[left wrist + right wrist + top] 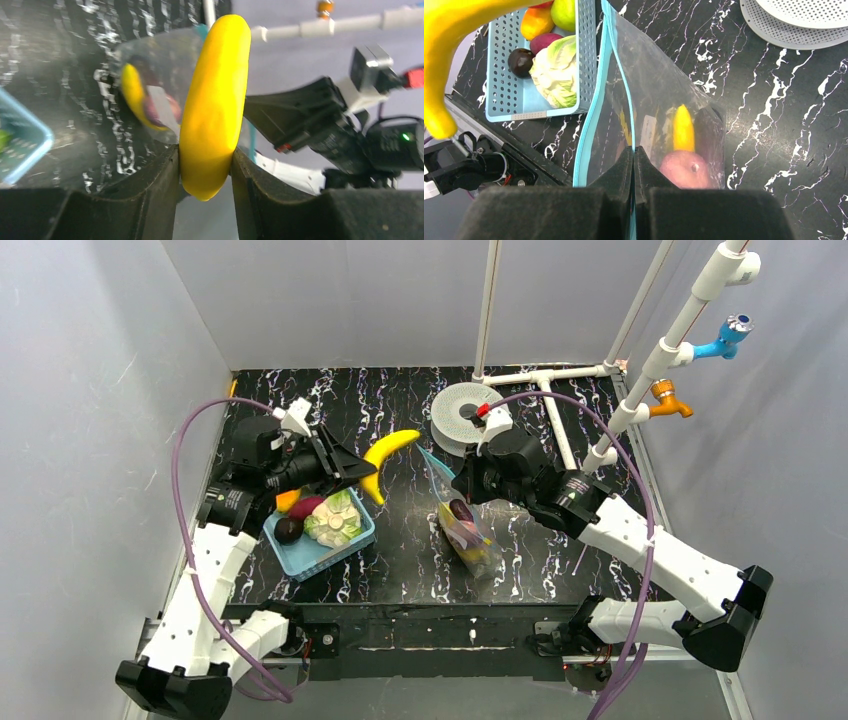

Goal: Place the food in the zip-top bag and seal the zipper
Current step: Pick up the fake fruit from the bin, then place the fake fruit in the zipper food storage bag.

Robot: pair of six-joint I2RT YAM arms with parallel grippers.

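My left gripper is shut on a yellow banana and holds it in the air between the blue basket and the clear zip-top bag. In the left wrist view the banana stands upright between my fingers. My right gripper is shut on the bag's light-blue zipper edge and holds the mouth up and open. Inside the bag lie a red round fruit, a yellow piece and a dark purple piece. The bag also shows in the left wrist view.
The blue lattice basket sits at the left with a pale-green cabbage, a dark plum, an orange-yellow fruit and a red-purple piece. A round white perforated disc lies at the back, beside a white pipe frame.
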